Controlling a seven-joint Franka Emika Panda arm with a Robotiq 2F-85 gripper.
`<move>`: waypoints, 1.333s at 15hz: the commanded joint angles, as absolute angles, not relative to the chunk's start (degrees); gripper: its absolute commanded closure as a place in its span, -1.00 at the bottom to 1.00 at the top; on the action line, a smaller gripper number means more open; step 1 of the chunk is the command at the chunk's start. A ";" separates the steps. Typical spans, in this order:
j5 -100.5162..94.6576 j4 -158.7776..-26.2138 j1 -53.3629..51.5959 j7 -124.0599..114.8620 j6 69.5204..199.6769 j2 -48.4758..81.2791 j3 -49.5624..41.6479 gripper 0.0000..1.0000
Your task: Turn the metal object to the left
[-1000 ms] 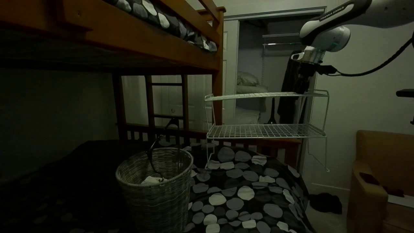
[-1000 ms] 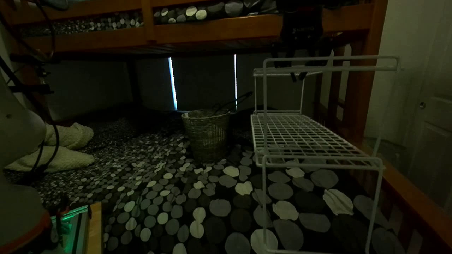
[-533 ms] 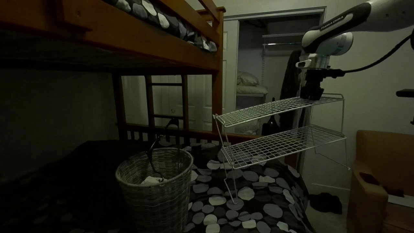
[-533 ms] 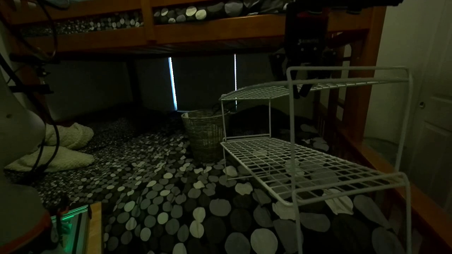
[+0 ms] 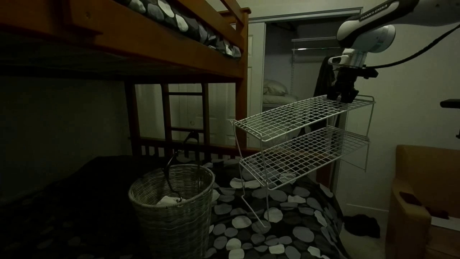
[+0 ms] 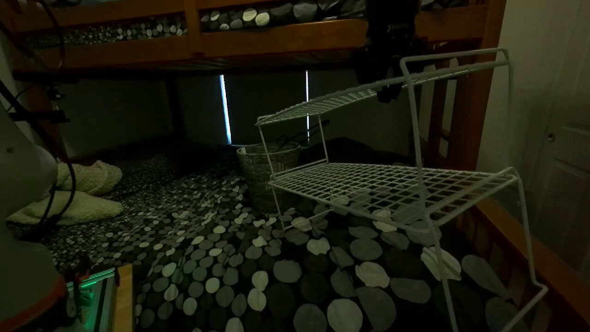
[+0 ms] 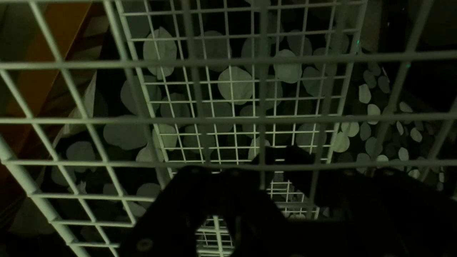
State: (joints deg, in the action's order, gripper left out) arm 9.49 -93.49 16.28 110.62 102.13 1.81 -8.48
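Note:
The metal object (image 5: pixel 294 112), a white two-tier wire rack, hangs tilted above the bed in both exterior views (image 6: pixel 382 185). Its end nearest the basket is lower in an exterior view, with those legs near or on the bedspread; I cannot tell if they touch. My gripper (image 5: pixel 339 98) is at the top shelf, towards the other end. Its dark fingers pass down through the mesh, with tips close together below the shelf (image 6: pixel 389 94). In the wrist view, a small gap shows between the tips (image 7: pixel 280 157), and the wires (image 7: pixel 228 119) cross them. The exact grip is too dark to see.
A round woven basket (image 5: pixel 172 219) with a black hanger stands on the bed beside the rack. The upper bunk's wooden rail (image 6: pixel 276 41) runs above, and a bed-end rail (image 6: pixel 544 258) lies beside the rack. A tan armchair (image 5: pixel 406 208) stands off the bed.
The rack has swung round with my gripper; its far end has moved left towards the basket in an exterior view. Over the last half second the gripper has risen slightly and the rack tilts more.

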 commanded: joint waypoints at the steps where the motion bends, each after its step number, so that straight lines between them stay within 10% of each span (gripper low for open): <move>1: 18.07 -87.55 15.21 116.72 99.28 2.30 -9.62 0.91; 3: 13.95 -90.94 14.64 115.01 100.98 2.64 -9.59 0.65; 6: 16.40 -88.44 14.34 116.01 99.41 4.04 -9.28 0.91; 20: 14.39 -83.38 16.01 151.93 96.98 11.31 -8.64 0.91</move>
State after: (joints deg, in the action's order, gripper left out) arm 14.45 -83.65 15.96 152.00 97.22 11.23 -8.64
